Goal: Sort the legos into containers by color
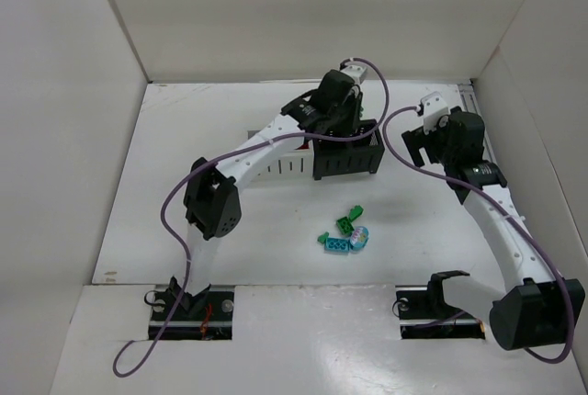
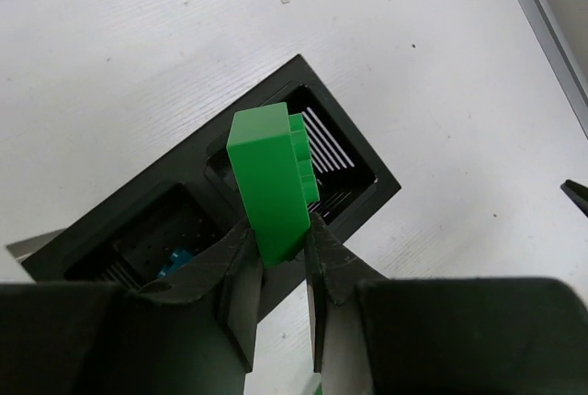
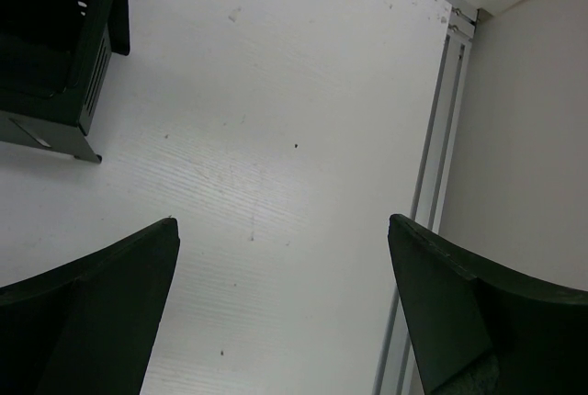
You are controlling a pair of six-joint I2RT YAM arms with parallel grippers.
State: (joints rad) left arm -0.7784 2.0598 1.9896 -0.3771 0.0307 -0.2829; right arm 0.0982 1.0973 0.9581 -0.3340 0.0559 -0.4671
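Note:
My left gripper [image 2: 280, 239] is shut on a green lego [image 2: 271, 184] and holds it upright above the black containers [image 2: 367, 197]. The end black bin [image 2: 335, 147] lies right behind the brick. The bin beside it holds a teal lego [image 2: 175, 262]. In the top view the left wrist [image 1: 342, 101] hangs over the black bin [image 1: 347, 161], with a white bin [image 1: 280, 163] to its left. Two green legos [image 1: 352, 220] [image 1: 333, 243] and a teal lego [image 1: 360, 238] lie on the table. My right gripper [image 3: 280, 230] is open and empty over bare table.
A metal rail [image 3: 441, 138] runs along the right wall beside the right gripper [image 1: 424, 115]. A corner of the black bin [image 3: 55, 64] shows at the right wrist view's top left. White walls enclose the table on three sides.

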